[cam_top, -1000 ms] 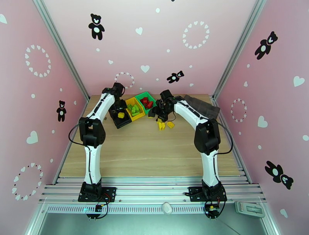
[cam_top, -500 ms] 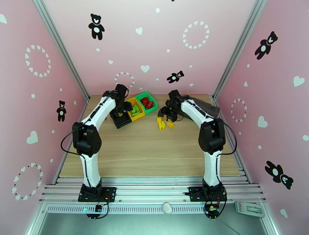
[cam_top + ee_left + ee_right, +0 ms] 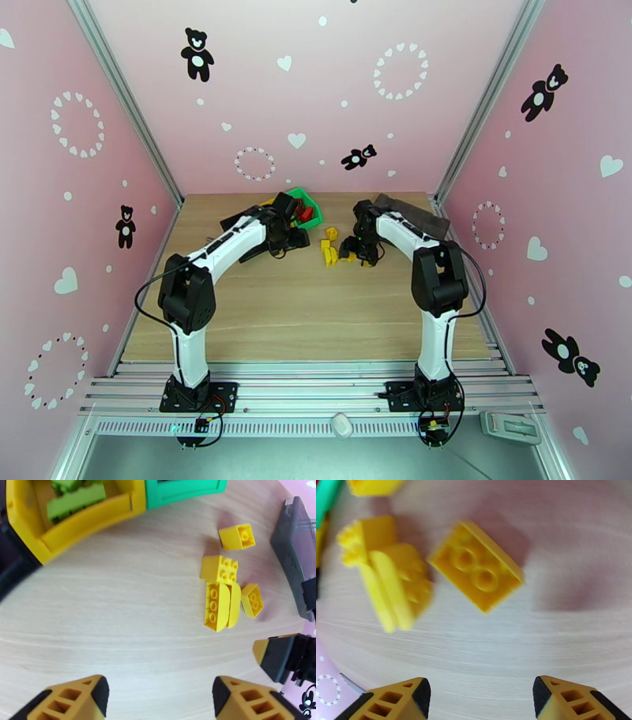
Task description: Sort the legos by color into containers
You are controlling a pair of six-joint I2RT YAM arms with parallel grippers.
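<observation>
Right wrist view: the right gripper (image 3: 480, 699) hangs wide open and empty over a small yellow two-stud brick (image 3: 476, 572) lying askew on the bench (image 3: 553, 638), beside a clump of curved yellow bricks (image 3: 391, 586). The left gripper (image 3: 160, 695), also open and empty, hovers near the same pile, apart from the yellow bin (image 3: 91, 515) holding green bricks (image 3: 75, 497). The brick is likely light, rigid and slick. Pinch its two flat side walls, not the studs, or it may squirt out.
</observation>
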